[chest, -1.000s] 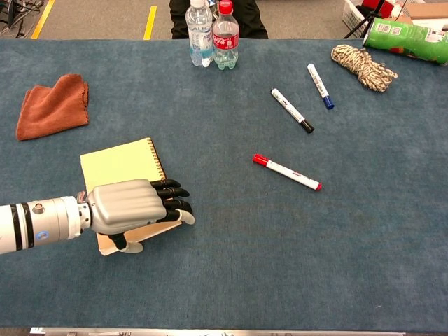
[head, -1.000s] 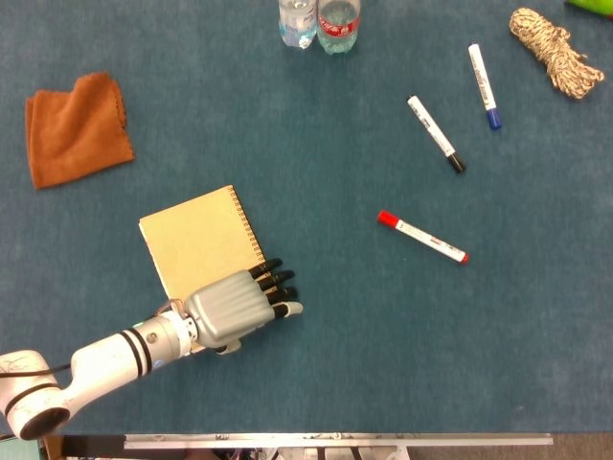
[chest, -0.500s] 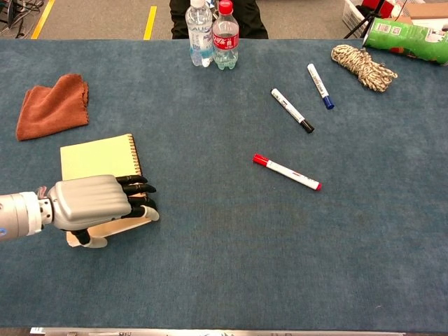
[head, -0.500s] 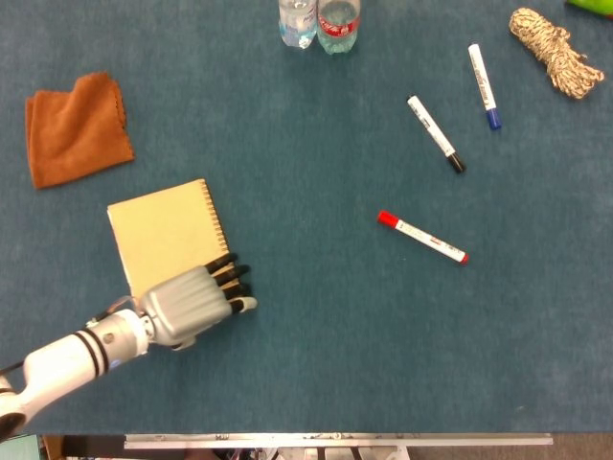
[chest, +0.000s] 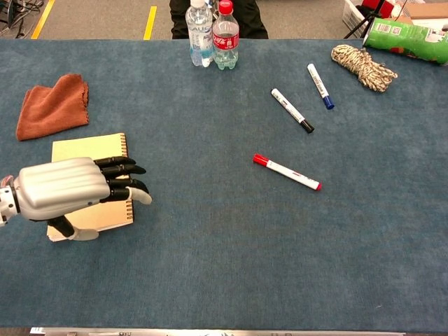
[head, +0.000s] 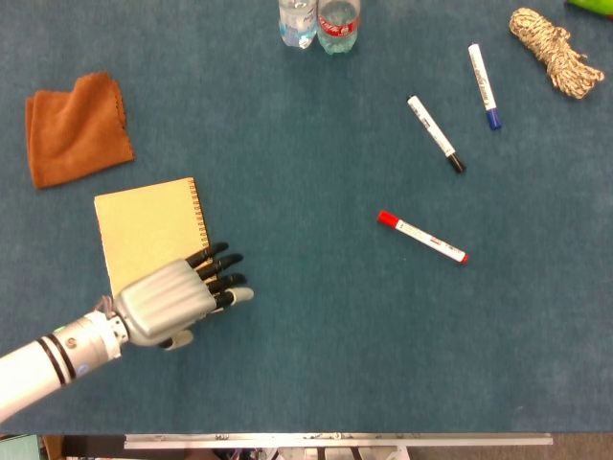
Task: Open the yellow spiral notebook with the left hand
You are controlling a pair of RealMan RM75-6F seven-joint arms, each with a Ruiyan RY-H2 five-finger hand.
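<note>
The yellow spiral notebook (head: pixel 144 230) (chest: pixel 87 148) lies closed and flat at the left of the blue table, its spiral binding (head: pixel 198 216) along its right edge. My left hand (head: pixel 172 302) (chest: pixel 66 185) lies palm down over the notebook's near half. Its dark fingers are spread and reach past the spiral edge onto the table. The thumb (chest: pixel 75 234) shows at the notebook's near left corner. The near part of the notebook is hidden under the hand. My right hand appears in neither view.
An orange cloth (head: pixel 77 129) lies behind the notebook at the far left. Two water bottles (head: pixel 321 21) stand at the far middle. A red marker (head: pixel 421 237), a black marker (head: pixel 436 133), a blue marker (head: pixel 484 84), a rope bundle (head: pixel 554 50) and a green can (chest: pixel 406 35) lie to the right.
My left hand has moved left and the notebook has slid left with it. The fingers are now spread wider and the notebook still lies flat.
</note>
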